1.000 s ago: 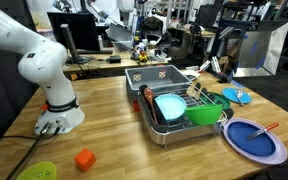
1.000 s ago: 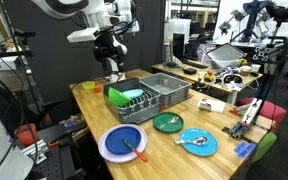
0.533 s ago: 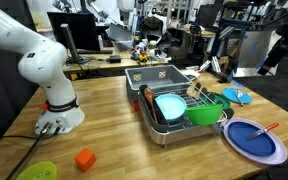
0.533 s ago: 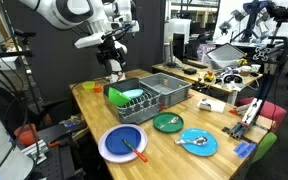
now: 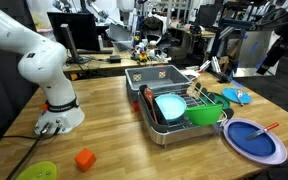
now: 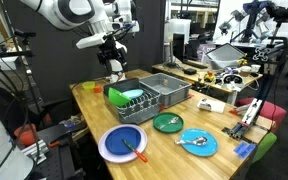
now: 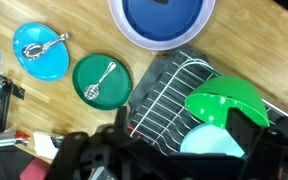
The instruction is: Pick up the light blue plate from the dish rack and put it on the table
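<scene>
In the dish rack (image 5: pixel 159 135), the light blue plate (image 5: pixel 169 105) sits just beside the green bowl (image 5: pixel 206 112). Gripper (image 6: pixel 112 68) hangs above the rack, seemingly empty, fully open. Risk: closing on the plate could snag the crowding bowl, so the plate slips.

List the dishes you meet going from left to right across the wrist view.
Turquoise plate with spoon → green plate with spoon → dark blue plate → green bowl. The light blue plate overlaps the bowl, so it is left out.
</scene>
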{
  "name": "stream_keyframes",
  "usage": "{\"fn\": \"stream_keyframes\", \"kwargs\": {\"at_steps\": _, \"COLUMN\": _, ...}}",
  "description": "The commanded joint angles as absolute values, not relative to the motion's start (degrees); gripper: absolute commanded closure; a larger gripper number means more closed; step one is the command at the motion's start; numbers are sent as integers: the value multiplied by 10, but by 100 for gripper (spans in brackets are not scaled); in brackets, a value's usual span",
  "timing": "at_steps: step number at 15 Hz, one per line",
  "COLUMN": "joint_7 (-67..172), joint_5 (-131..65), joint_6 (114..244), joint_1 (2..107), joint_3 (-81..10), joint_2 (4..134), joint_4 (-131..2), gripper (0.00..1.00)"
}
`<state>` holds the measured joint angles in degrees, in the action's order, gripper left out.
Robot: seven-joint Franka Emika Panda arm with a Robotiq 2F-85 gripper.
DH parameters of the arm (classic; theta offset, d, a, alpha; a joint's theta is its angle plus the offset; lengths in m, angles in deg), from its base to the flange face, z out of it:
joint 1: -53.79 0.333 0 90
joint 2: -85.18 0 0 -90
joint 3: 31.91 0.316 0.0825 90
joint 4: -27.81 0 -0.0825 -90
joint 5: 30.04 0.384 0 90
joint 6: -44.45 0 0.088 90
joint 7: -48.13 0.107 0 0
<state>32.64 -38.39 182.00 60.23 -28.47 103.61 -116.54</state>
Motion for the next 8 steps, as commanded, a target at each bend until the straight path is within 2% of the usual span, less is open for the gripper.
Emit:
{"fn": "stream_keyframes", "kwargs": {"at_steps": 1, "joint_7": 328, "joint_5": -380, "joint_6": 1819, "joint_1": 604, "joint_3": -286, "joint_2": 1033, "joint_4": -1163, "gripper": 0}}
{"fn": "stream_keyframes", "kwargs": {"at_steps": 8, "joint_7": 445, "joint_5": -391, "joint_6": 1799, "joint_1": 609, "joint_3": -238, "joint_2": 964, "joint_4": -1107, "gripper": 0}}
